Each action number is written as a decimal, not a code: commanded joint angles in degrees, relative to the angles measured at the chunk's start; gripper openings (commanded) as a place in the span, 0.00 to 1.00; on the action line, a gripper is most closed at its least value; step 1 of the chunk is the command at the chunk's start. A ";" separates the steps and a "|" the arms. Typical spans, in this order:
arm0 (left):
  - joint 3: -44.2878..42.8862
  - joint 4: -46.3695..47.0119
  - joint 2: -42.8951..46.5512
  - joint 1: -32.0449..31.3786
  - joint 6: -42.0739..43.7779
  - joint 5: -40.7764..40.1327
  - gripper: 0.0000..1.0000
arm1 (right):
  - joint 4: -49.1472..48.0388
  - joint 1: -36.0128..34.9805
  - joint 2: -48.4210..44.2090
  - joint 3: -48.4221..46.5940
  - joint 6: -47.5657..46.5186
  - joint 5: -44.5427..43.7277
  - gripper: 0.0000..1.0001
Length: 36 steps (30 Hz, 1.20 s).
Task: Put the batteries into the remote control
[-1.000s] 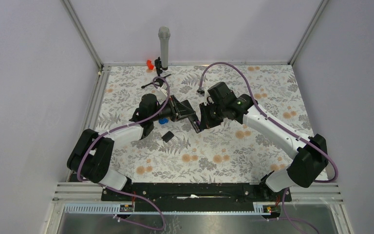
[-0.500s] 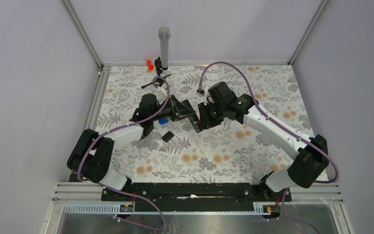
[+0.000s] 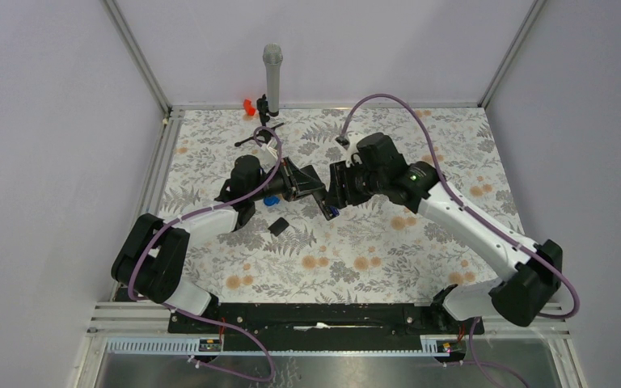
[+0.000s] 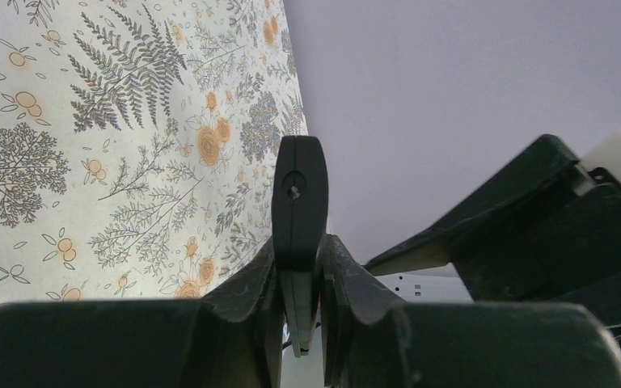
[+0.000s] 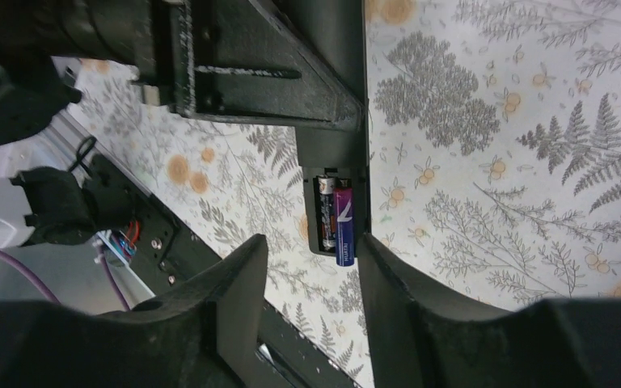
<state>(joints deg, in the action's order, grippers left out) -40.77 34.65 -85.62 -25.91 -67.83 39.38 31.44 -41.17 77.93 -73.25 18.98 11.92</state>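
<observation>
My left gripper [image 3: 306, 187] is shut on the remote control [image 3: 324, 207], a slim black bar held above the table and seen end-on in the left wrist view [image 4: 299, 190]. In the right wrist view the remote [image 5: 333, 153] shows its open battery bay. One dark battery [image 5: 325, 212] sits in the bay. A purple battery [image 5: 345, 226] lies beside it and sticks out past the remote's end. My right gripper [image 5: 311, 255] is open, with its fingers on either side below the bay end and nothing between them. In the top view the right gripper [image 3: 335, 192] faces the remote.
A small flat black square piece [image 3: 276, 226] lies on the floral table below the left gripper. A blue object [image 3: 271, 200] lies next to the left wrist. A grey microphone [image 3: 272, 73] on a black stand and a red item [image 3: 249, 105] are at the back edge.
My right arm has swung its elbow and wrist out to the right, and its gripper has risen slightly and opened. The left arm and the remote have stayed put.
</observation>
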 commanded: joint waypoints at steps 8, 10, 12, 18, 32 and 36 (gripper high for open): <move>-1.33 5.21 2.89 0.68 -1.17 2.23 0.00 | -9.38 -0.57 -2.50 3.62 3.61 0.61 0.28; -1.33 5.86 2.83 0.67 -1.59 2.28 0.00 | -9.14 -0.56 -1.50 3.41 3.51 0.58 0.26; -1.16 6.39 2.92 0.69 -1.98 2.41 0.00 | -8.63 -0.57 -0.54 3.09 3.58 0.10 0.25; -1.03 7.38 3.18 0.69 -3.18 2.80 0.00 | -7.32 -0.54 1.39 2.82 3.58 -0.48 0.14; -0.56 8.39 3.69 1.76 -4.69 3.03 0.00 | -7.96 -0.55 1.97 0.90 4.52 -0.29 0.17; -0.20 8.73 3.99 2.25 -5.58 2.92 0.00 | -8.90 -0.49 -0.44 -1.25 7.80 -0.96 0.48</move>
<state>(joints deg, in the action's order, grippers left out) -40.77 37.30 -84.58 -24.38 -71.72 40.86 23.99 -41.25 79.68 -70.57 23.99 11.55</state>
